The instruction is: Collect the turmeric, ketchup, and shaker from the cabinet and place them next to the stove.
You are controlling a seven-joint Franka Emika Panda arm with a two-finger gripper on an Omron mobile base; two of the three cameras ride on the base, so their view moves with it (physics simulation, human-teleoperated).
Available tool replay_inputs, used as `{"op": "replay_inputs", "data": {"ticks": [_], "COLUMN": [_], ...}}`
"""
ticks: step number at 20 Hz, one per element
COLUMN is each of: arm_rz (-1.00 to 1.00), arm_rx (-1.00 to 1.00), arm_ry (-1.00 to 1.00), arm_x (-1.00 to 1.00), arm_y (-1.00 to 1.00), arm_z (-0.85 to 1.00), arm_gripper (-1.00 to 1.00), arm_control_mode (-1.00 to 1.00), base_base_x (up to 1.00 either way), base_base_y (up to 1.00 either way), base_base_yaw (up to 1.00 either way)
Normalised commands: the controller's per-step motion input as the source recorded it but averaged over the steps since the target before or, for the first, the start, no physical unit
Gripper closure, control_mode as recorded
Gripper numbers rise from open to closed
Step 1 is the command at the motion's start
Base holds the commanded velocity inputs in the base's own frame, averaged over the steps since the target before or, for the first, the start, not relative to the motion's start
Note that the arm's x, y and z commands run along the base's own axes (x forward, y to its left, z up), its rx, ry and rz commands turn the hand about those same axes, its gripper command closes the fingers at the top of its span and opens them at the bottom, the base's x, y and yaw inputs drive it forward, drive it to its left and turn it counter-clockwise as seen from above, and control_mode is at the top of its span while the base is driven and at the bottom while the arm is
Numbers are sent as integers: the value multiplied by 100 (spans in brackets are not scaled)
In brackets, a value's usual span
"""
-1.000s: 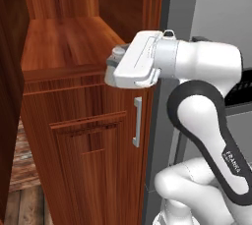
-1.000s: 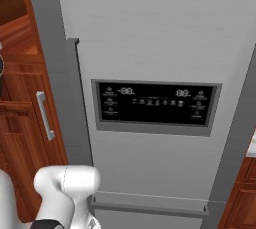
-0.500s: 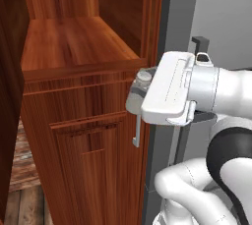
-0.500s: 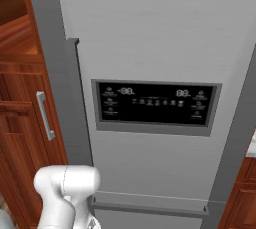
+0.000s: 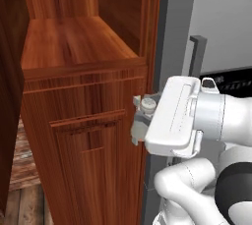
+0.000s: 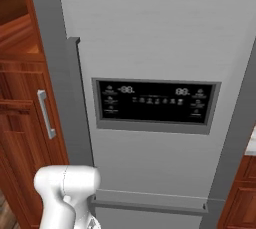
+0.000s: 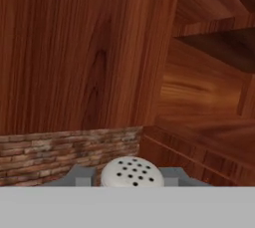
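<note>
Shaker (image 5: 143, 118) upright between gripper (image 5: 141, 121) fingers, beside cabinet (image 5: 83, 106) front

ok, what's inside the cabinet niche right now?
The cabinet niche shows bare wooden shelf; its upper part is cropped, so anything higher can't be seen. The shaker sits outside it, gripped in the tool, whose white body covers the shaker's right side.

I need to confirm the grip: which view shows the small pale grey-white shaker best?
The left base view: the small pale grey-white shaker sits side-on, cap and body visible, clamped by the gripper. The hand view shows just its perforated top.
</note>
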Motion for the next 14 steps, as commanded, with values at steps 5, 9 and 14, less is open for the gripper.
{"op": "replay_inputs", "data": {"ticks": [5,9,14], "arm_rz": [0,0,0], "arm_rx": [0,0,0], "arm_ry": [0,0,0], "arm_x": [0,0,0], "arm_y": [0,0,0], "arm_z": [0,0,0], "arm_gripper": [100,100,100], "arm_control_mode": [100,100,100], "base_base_x": [-72,-93,-76], "base_base_y": [-61,-75,-91], "base_base_yaw": [-11,-17,-18]}}
